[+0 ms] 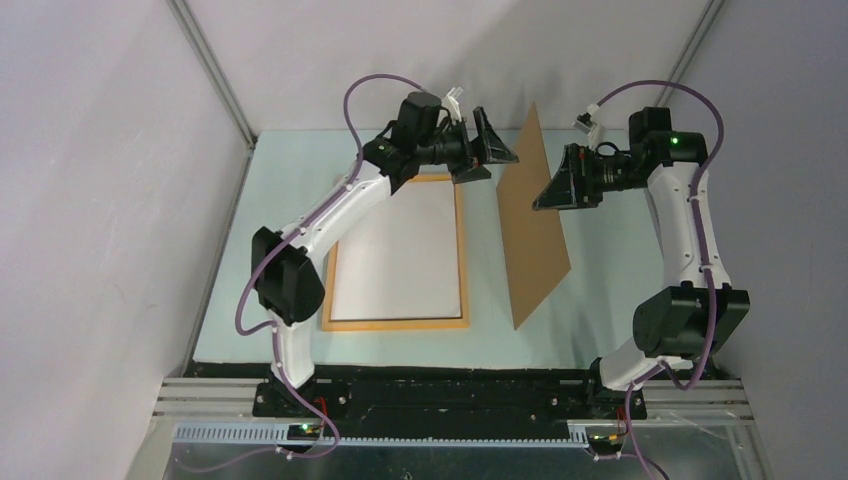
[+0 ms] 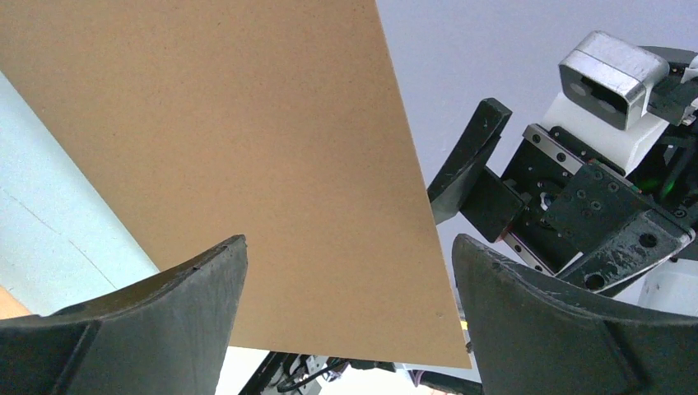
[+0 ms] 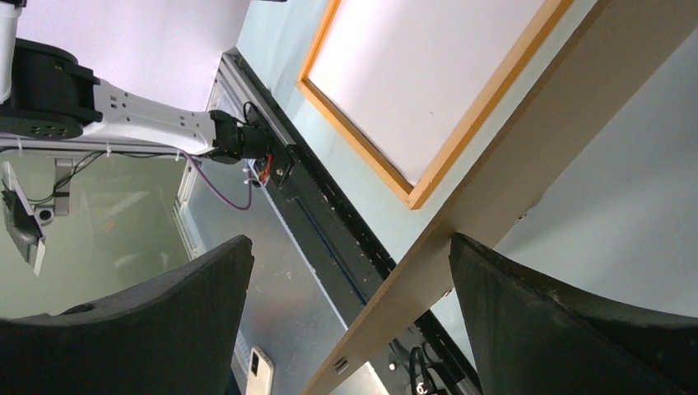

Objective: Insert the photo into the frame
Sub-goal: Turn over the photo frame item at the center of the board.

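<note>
The frame [image 1: 395,324] lies flat on the mat at left centre, and its orange rim [image 3: 492,103] also shows in the right wrist view. A plain white rectangle [image 1: 395,250] fills it. The photo's printed face is out of view. A brown backing board [image 1: 532,235] stands tilted on edge to the right of the frame, between the two grippers. My left gripper [image 1: 497,160] is open and faces the board's broad side [image 2: 247,140], with nothing between its fingers [image 2: 350,243]. My right gripper [image 1: 548,182] is open on the other side. The board's thin edge [image 3: 510,156] runs beyond its fingers [image 3: 350,240].
Grey enclosure walls close in on the left, back and right. The pale green mat [image 1: 600,300] ends at a black and aluminium rail [image 1: 450,400] by the arm bases. A white phone-like object [image 3: 259,372] lies below the table edge.
</note>
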`<act>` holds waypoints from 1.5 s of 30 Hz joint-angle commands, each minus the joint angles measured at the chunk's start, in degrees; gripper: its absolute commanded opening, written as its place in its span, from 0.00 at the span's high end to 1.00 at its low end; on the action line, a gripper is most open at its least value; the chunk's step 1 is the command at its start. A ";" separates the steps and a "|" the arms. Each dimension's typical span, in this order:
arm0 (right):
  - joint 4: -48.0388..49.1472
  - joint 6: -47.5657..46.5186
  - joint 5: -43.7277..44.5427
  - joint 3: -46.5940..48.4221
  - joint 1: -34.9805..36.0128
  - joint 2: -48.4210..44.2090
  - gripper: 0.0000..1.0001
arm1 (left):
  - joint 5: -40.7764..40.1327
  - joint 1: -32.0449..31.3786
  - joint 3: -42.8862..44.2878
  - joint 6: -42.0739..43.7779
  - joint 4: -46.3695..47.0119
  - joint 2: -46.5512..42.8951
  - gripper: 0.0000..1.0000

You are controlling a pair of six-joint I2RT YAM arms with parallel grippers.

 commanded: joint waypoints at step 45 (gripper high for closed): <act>3.02 -2.31 -0.25 -6.90 4.69 -1.30 0.06 | -9.59 -0.57 -10.70 3.90 -4.00 -8.38 0.13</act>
